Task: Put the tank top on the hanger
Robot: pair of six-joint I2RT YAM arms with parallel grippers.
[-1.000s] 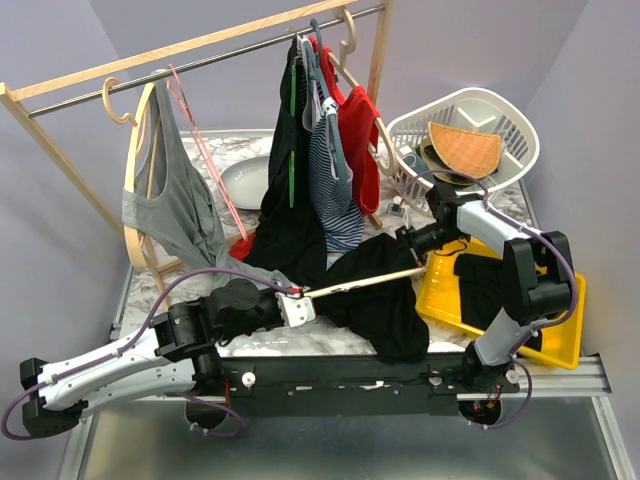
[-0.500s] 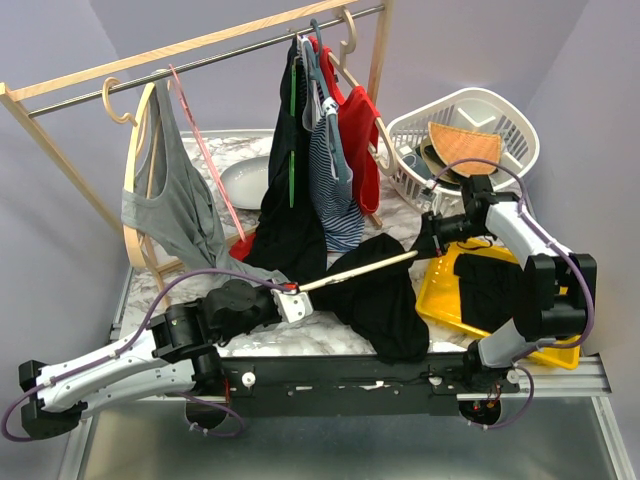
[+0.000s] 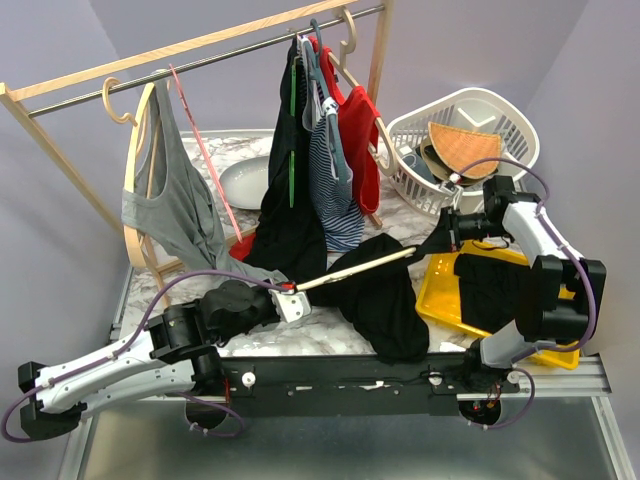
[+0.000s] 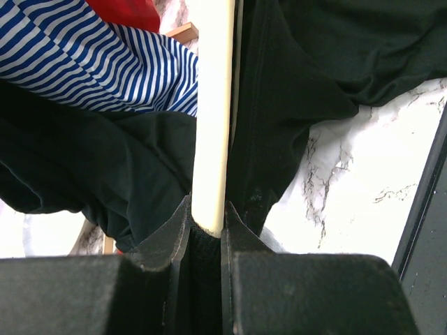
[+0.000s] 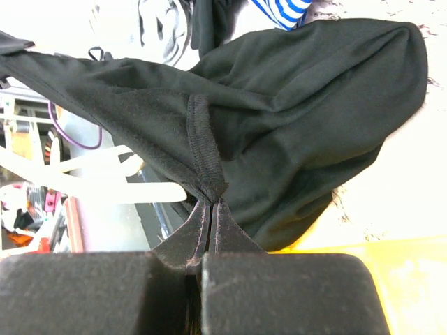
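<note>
The cream wooden hanger [image 3: 355, 270] slants across the table's middle. My left gripper [image 3: 290, 297] is shut on its near end, and the pale bar [image 4: 213, 105] runs up from between the jaws [image 4: 207, 218]. The black tank top [image 3: 385, 300] hangs bunched over the hanger's far part, its lower folds on the table. To the right, my right gripper [image 3: 447, 232] is shut on the top's hemmed edge and holds it taut. In the right wrist view the gripper [image 5: 211, 204] pinches the hem, with the fabric [image 5: 300, 105] spreading beyond it and the hanger's pale arm [image 5: 105, 192] to the left.
A wooden rack [image 3: 200, 48] spans the back, carrying a grey tank top [image 3: 175, 200], a pink wire hanger [image 3: 205, 165], a green-striped black garment [image 3: 290, 200], a striped top [image 3: 335, 190] and a red top [image 3: 360, 140]. At right stand a white basket [image 3: 510, 120] and a yellow tray [image 3: 440, 290]; a white plate [image 3: 245, 180] lies behind.
My right gripper has moved to the right, drawing the tank top's edge out past the hanger's far end. The left gripper and hanger have barely shifted.
</note>
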